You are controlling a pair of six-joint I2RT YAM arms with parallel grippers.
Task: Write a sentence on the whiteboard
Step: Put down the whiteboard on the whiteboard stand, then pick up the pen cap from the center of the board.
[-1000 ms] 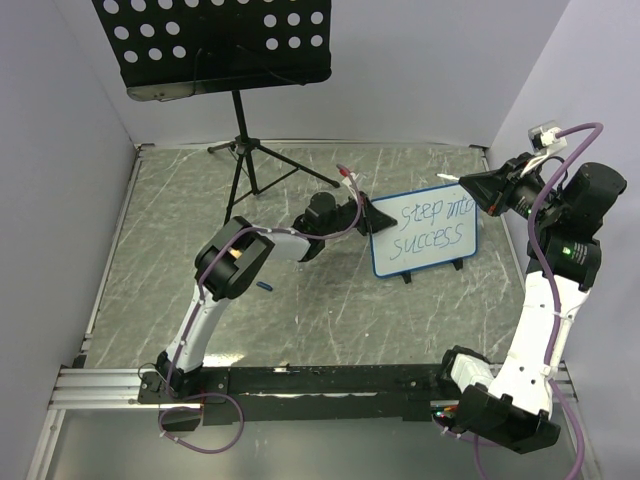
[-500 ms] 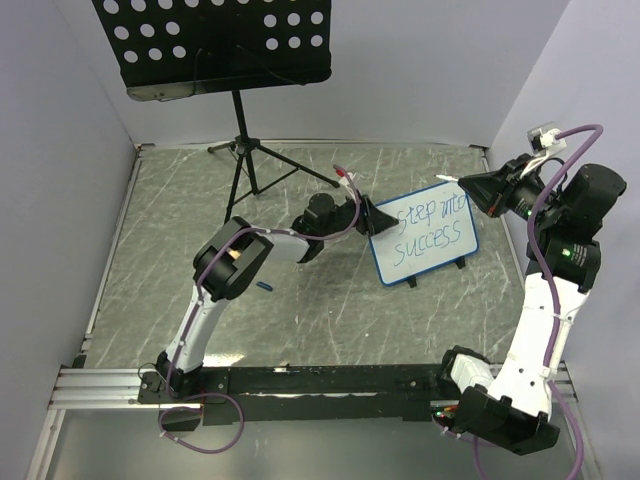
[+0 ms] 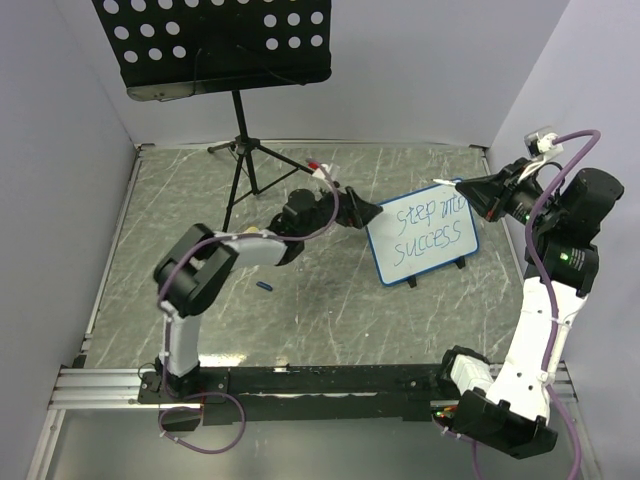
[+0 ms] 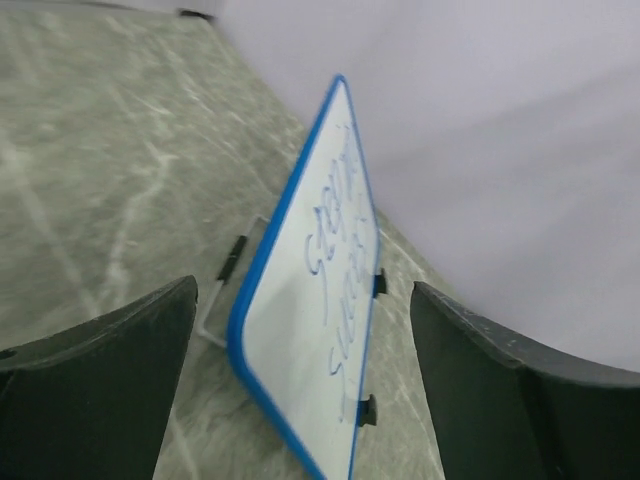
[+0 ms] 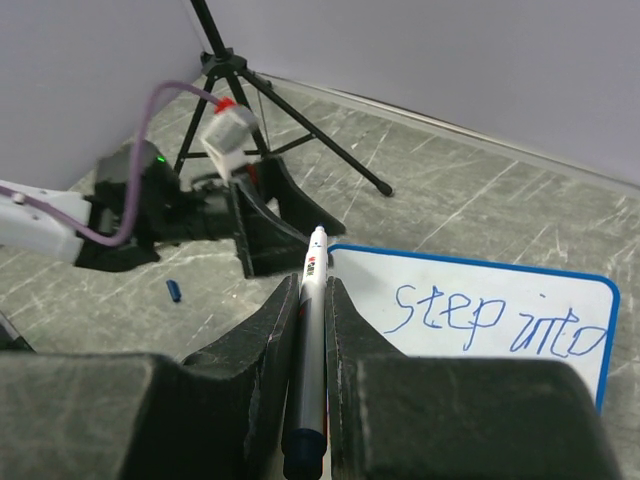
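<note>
The whiteboard stands tilted on the table right of the middle, blue-framed. The sentence "step into success" fills it in two blue lines. My left gripper is open at the board's left edge and holds nothing. In the left wrist view the whiteboard shows nearly edge-on, just ahead of the wide fingers. My right gripper hovers by the board's upper right corner, shut on a white marker that points toward the whiteboard.
A black perforated music stand on a tripod stands at the back left. A small blue cap lies on the table near the left arm. Grey walls close in on both sides.
My left gripper has opened and let go of the whiteboard's left edge, and the left arm has drawn back to the left. The right gripper has stayed shut on the marker.
</note>
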